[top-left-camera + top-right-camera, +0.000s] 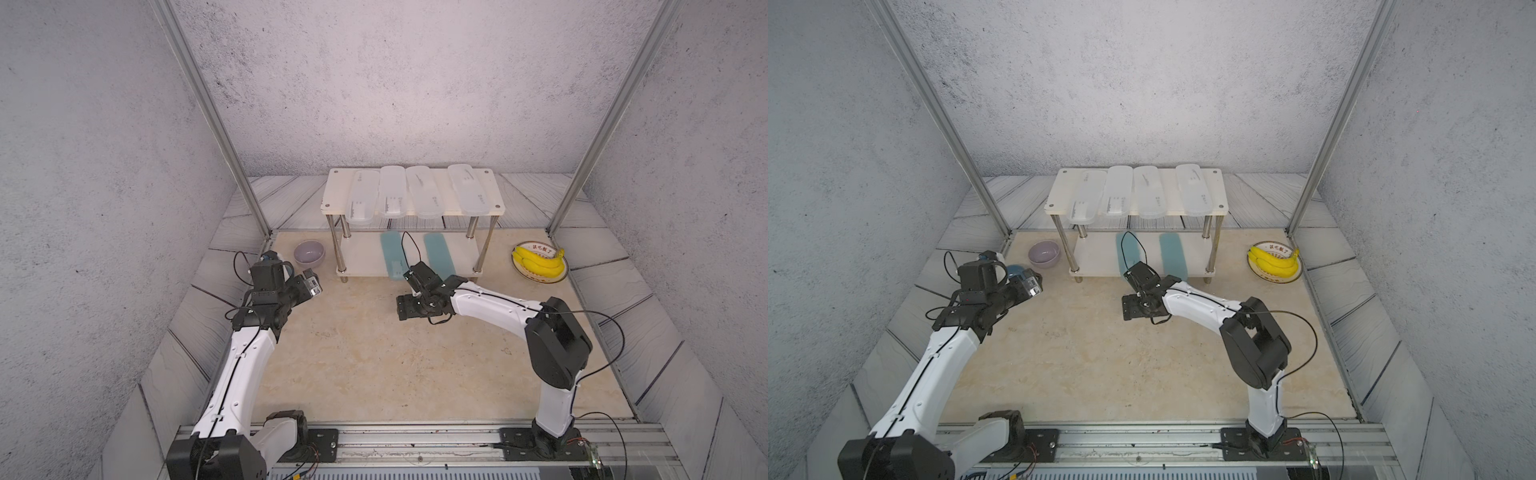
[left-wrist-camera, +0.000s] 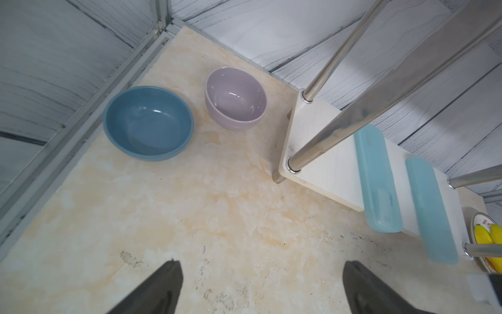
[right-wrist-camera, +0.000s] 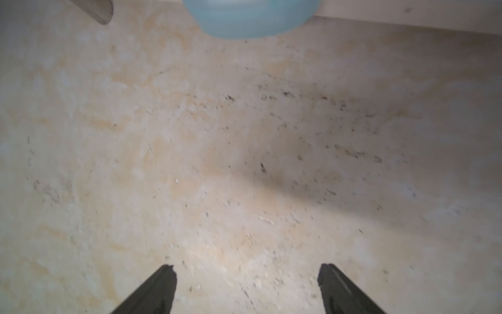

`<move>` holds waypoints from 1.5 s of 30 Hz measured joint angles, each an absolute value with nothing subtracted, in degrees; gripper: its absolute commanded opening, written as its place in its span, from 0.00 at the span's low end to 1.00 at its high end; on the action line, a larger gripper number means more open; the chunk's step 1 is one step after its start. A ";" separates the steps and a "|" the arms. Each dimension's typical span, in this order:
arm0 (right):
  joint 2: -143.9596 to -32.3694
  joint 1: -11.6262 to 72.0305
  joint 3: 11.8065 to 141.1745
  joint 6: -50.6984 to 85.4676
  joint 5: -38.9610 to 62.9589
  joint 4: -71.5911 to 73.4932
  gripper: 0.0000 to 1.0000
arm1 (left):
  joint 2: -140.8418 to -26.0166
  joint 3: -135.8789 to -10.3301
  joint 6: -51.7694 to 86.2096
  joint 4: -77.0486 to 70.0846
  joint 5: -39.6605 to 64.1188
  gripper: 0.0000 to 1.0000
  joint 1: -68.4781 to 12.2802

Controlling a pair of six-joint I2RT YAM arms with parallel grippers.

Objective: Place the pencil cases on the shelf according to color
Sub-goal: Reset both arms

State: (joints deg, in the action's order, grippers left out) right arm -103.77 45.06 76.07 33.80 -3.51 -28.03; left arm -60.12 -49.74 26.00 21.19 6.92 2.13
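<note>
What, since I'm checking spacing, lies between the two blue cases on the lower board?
Nothing but bare shelf board: the left wrist view shows that strip clear between one blue case and the other blue case.

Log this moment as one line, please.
shelf top board: four clear cases | bottom board: two blue cases | left fingers: open, empty | right fingers: open, empty, by shelf front
</note>
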 measured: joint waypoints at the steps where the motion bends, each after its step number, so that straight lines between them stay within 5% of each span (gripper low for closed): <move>1: -101.10 45.21 73.34 33.61 -4.86 -27.38 1.00 | -58.50 -47.62 26.04 20.10 6.70 0.99 2.13; 11: -76.79 44.40 55.18 27.49 -32.36 -23.55 1.00 | -55.66 -36.62 21.85 6.74 -3.70 0.99 -1.41; 18: -70.67 30.35 47.72 14.94 -42.22 -12.80 1.00 | -69.28 -36.58 15.20 -5.87 -11.94 0.99 -1.43; 28: -74.89 10.41 38.96 7.07 -36.07 6.33 1.00 | -75.92 -26.48 10.46 -22.57 -18.70 0.99 -1.52; 45: -88.71 3.16 23.88 4.58 -21.08 39.51 1.00 | -88.53 -22.52 2.98 -45.60 -13.69 0.99 -1.89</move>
State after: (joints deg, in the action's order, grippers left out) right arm -88.71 3.16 23.88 4.58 -21.08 39.51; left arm -88.53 -22.52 2.98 -45.60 -13.69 -1.89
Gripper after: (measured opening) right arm 0.998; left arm 0.987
